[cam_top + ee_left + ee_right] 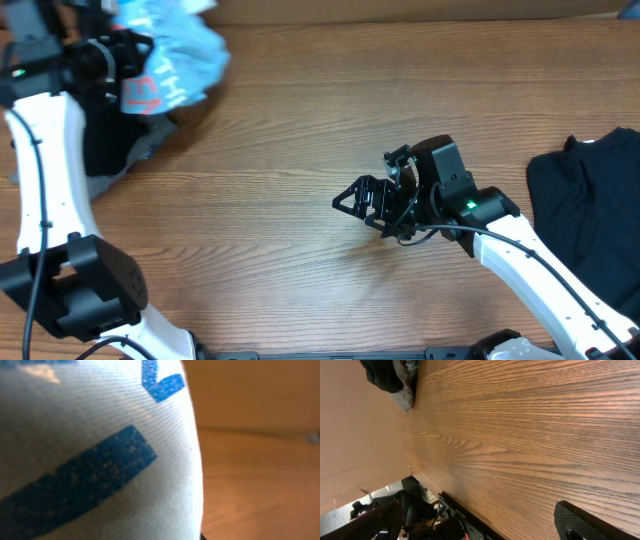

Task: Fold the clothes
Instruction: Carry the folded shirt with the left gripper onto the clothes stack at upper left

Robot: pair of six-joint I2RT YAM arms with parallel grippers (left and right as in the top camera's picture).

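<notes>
Left tool (125, 55): closed on a bunch of the light blue T-shirt (170, 55), at the far left corner of the tabletop (300, 120).
Light blue T-shirt: it hangs crumpled from the left tool, above a dark pile. Pink and white letters show on the side turned to the overhead camera.
Left wrist view: the cloth (100, 460) is very close to the lens and fills most of the view. It looks pale, with wide blue strokes of lettering. A strip of tabletop (250, 490) shows at the right.
Black and grey clothes (125, 150): they lie in a heap under and beside the T-shirt, near the left arm. In the right wrist view the heap (395, 380) sits at the far end of the wood, next to a cardboard wall (360, 435).
Black garment (590, 200): it lies flat at the right edge of the tabletop, well apart from the heap.
Right tool (362, 200): the jaws are wide apart and hold nothing. It is low over bare wood near the middle.
Right tool fingers (582, 522): only the tips show, at the two lower corners of the right wrist view.
</notes>
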